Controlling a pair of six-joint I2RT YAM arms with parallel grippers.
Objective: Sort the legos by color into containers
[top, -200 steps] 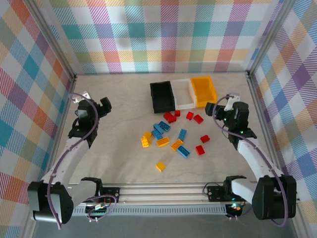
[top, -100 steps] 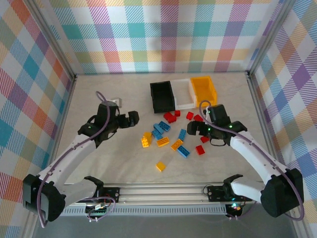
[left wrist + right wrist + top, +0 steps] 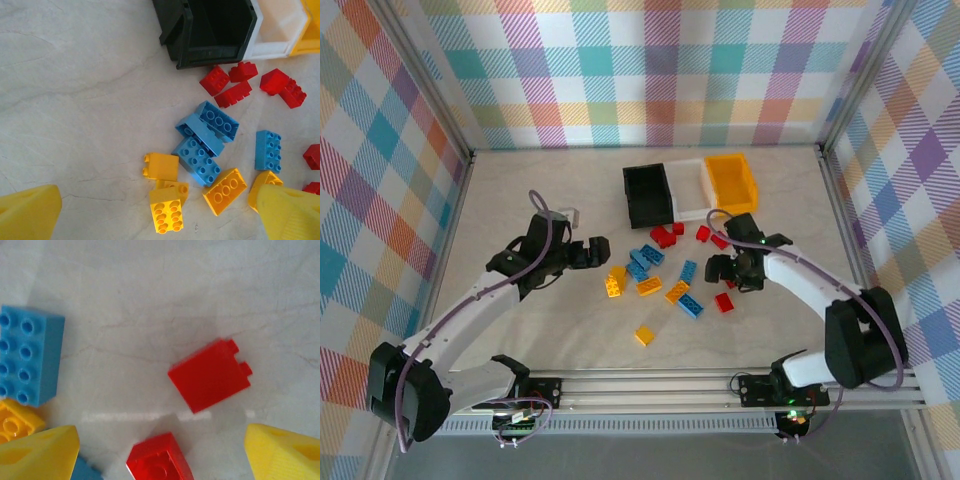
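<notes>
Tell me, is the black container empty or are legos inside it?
Empty. From above, the black container shows only its dark bare floor; the nearest red legos lie outside, on the table.

Left arm (image 3: 470, 312) extends forward toward centre, wrist low. Left gripper (image 3: 597, 252) has jaws spread wide, holding nothing. Right arm (image 3: 810, 287) folds inward at the elbow. Right gripper (image 3: 724, 272) points downward, jaws apart, gripping nothing.

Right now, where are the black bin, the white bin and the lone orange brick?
black bin (image 3: 648, 192), top view, bare floor.
white bin (image 3: 688, 188), top view, bare floor.
lone orange brick (image 3: 644, 335), top view, studded top.
</notes>
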